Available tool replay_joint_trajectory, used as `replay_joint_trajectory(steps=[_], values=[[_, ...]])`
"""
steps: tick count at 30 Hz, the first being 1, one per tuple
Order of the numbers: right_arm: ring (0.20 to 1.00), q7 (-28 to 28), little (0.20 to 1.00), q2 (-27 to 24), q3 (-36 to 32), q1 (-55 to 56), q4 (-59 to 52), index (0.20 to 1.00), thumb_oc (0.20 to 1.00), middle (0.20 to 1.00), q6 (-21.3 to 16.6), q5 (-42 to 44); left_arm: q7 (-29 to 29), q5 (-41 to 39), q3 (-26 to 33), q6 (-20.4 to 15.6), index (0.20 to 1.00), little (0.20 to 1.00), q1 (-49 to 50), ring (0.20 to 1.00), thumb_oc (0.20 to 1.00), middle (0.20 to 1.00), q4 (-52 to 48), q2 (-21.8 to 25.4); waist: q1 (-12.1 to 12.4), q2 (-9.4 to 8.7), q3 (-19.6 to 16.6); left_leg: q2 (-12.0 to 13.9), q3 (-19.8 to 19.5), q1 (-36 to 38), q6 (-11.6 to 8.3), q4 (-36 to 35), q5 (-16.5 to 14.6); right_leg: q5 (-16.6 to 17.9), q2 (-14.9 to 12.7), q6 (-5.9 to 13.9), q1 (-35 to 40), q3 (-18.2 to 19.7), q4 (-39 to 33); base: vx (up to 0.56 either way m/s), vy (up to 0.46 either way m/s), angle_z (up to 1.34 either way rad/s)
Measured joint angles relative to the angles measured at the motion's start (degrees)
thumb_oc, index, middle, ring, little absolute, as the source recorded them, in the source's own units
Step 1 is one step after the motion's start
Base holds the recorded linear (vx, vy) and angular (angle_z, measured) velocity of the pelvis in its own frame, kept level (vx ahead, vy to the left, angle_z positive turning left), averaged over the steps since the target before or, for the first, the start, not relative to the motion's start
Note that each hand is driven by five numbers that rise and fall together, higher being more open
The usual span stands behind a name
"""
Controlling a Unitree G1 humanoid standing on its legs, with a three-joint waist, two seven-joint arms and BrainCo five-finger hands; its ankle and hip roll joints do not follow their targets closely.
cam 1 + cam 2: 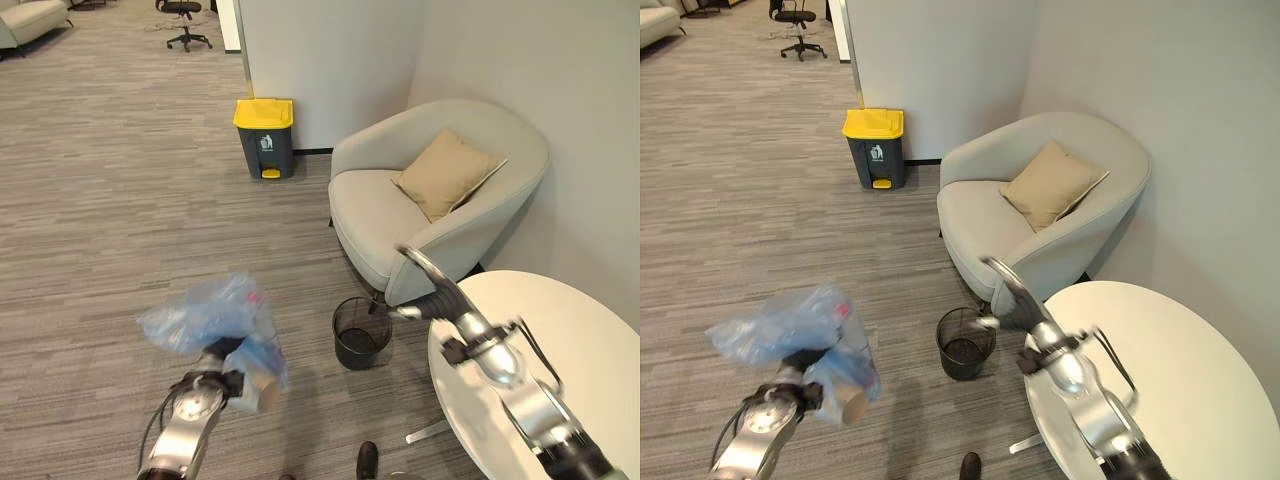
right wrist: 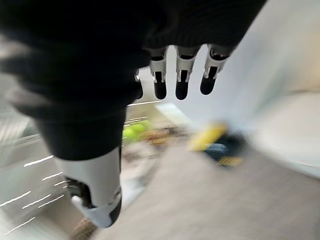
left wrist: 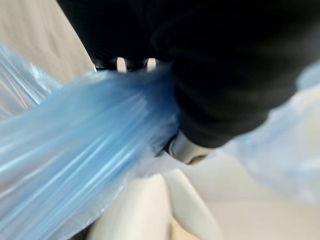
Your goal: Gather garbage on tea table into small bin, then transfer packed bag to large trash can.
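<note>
Blue plastic bag [image 1: 210,318] full of garbage hung in the air over the grey carpet [image 1: 110,200], gripped by the left hand [image 1: 222,352], whose fingers were curled tight around its bunched top. In the left wrist view the blue plastic [image 3: 85,150] spread out from under the dark cover of that hand. A paper cup [image 1: 848,402] showed through the bottom of the bag. The right hand [image 1: 418,268] was raised in front of the robot, with its fingers [image 2: 181,80] straight and nothing in them. Just below that hand sat a small black mesh bin [image 1: 361,333] on the floor, beside the round white table [image 1: 570,350]. Behind the bin stood a light grey armchair [image 1: 420,200] with a tan cushion [image 1: 445,172] on its seat. Farther away, against the wall, stood a big grey trash can [image 1: 265,138] with a yellow lid, well apart from the bag.
</note>
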Motion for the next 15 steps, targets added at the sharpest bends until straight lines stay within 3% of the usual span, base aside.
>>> replay_joint_trajectory(steps=[2, 5, 11, 15], values=[[1.000, 0.65, 1.000, -0.13, -2.19, 2.99, 2.77, 1.000, 1.000, 1.000, 2.41, 0.96, -0.52, -0.04, 3.09, 0.20, 0.200, 0.200, 2.36, 0.200, 0.200, 0.200, 0.51, 0.19, -0.12, 0.14, 0.09, 0.02, 0.01, 0.05, 0.21, -0.01, -0.34, -0.05, 0.06, -0.06, 0.04, 0.01, 0.00, 0.00, 0.000, 0.00], [1.000, 1.96, 1.000, 0.83, -5.96, 7.10, 6.80, 1.000, 1.000, 1.000, 2.66, 3.01, -1.87, -0.04, 5.49, 0.29, 0.200, 0.200, 3.68, 0.200, 0.200, 0.200, 3.66, 0.02, -0.17, 0.49, 0.35, 0.08, -0.22, 0.02, 0.07, -0.01, -0.42, -0.09, 0.08, -0.05, 0.11, -0.16, 0.00, 0.00, -0.011, 0.02], [1.000, 2.50, 1.000, 1.12, -6.47, 8.38, 12.74, 1.000, 1.000, 1.000, 2.31, 3.02, -3.69, -0.03, 5.53, 0.37, 0.200, 0.200, 6.48, 0.200, 0.200, 0.200, 6.88, 0.10, 0.17, 0.41, 0.44, 0.27, -1.35, -0.52, -0.05, 0.01, -0.34, -0.16, 0.06, -0.05, 0.12, -1.32, -0.01, -0.02, -0.048, 0.11], [1.000, 2.44, 1.000, 2.24, -6.61, 7.63, 15.82, 1.000, 1.000, 1.000, 2.21, 4.18, -4.88, -0.73, 5.43, 0.37, 0.200, 0.200, 6.60, 0.200, 0.200, 0.200, 9.03, 0.00, 0.96, 0.36, 2.01, 0.38, -2.79, -3.18, -0.46, 4.21, -0.33, -0.30, 0.05, -0.24, -0.16, -1.81, 0.03, -0.16, -0.066, 0.18]])
